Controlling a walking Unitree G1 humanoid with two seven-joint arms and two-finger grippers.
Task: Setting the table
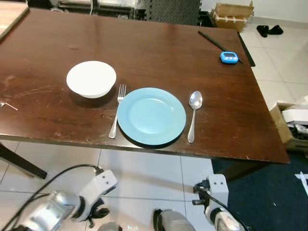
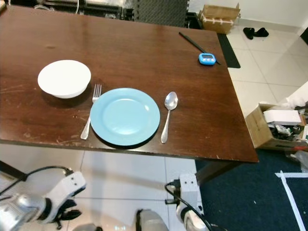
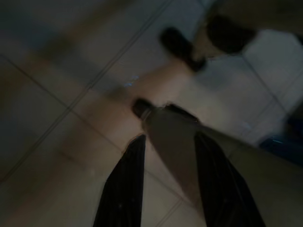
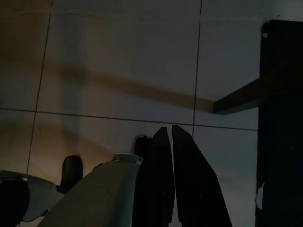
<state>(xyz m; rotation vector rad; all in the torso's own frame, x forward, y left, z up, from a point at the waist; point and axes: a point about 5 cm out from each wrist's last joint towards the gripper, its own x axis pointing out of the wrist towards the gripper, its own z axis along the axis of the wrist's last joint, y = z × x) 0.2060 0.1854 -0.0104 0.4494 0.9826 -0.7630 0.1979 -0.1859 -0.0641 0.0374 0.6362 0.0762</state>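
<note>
Left gripper (image 3: pixel 165 179) hangs low over the tiled floor (image 4: pixel 118 61), fingers well apart, holding nothing. Right gripper (image 4: pixel 171 179) also hangs below counter level, fingers nearly closed with a thin slit between them, empty. Left arm moves and right arm idles under the near edge of the dark brown wooden counter (image 1: pixel 159 48).

Place setting sits near the front edge: round light-blue plate (image 1: pixel 151 116) in the middle, silver metal fork (image 1: pixel 117 117) just beside its left rim, tines pointing away, silver metal spoon (image 1: pixel 194 114) just beside its right rim, bowl end pointing away. White round bowl (image 1: pixel 91 79) sits behind and left of the fork, close to its tines. Farther back on the right: small blue digital timer (image 1: pixel 229 57) next to a long thin black stick (image 1: pixel 217 44). Cardboard boxes on the floor past the far edge and off the right side.

Judgement: setting looks essentially complete; 4 items placed, no knife or glass in view. If anything is left, it's alignment: fork handle angles slightly toward the counter edge. To fix, approach from above, pinch mid-handle and rotate parallel to the spoon without nudging the plate. Keep arms clear of the counter edge when raising.

No legible writing or brand; timer display too small to read.
</note>
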